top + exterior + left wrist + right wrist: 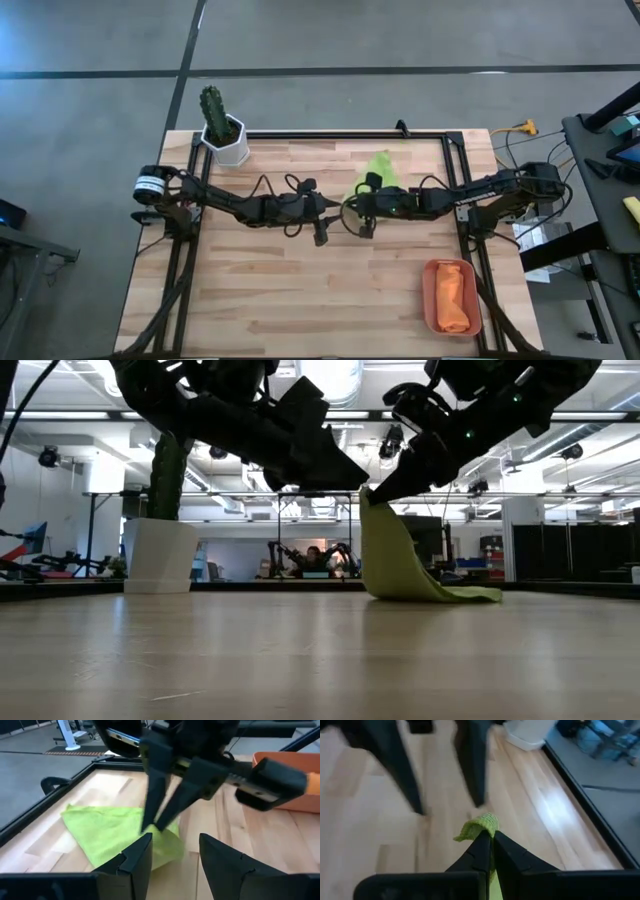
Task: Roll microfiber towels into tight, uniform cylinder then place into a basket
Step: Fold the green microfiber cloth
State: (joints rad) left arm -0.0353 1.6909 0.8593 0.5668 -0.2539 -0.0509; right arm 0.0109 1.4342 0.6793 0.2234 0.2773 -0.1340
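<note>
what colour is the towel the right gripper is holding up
Lime green towel, clearest in the low view.

Two microfiber towels: one lime green towel [381, 168], one orange towel [454, 297]. One terracotta basket [430, 296]. One potted cactus [222, 126]. Two robot arms.

A grey concrete floor [90, 110], crossed by dark seam lines, is seen around the wooden table [290, 290]. Beyond the far edge, an open workshop is lit by bright ceiling lights [330, 375], with white walls and dark equipment along the back. A seated person [315, 560] is glimpsed far off.
</note>
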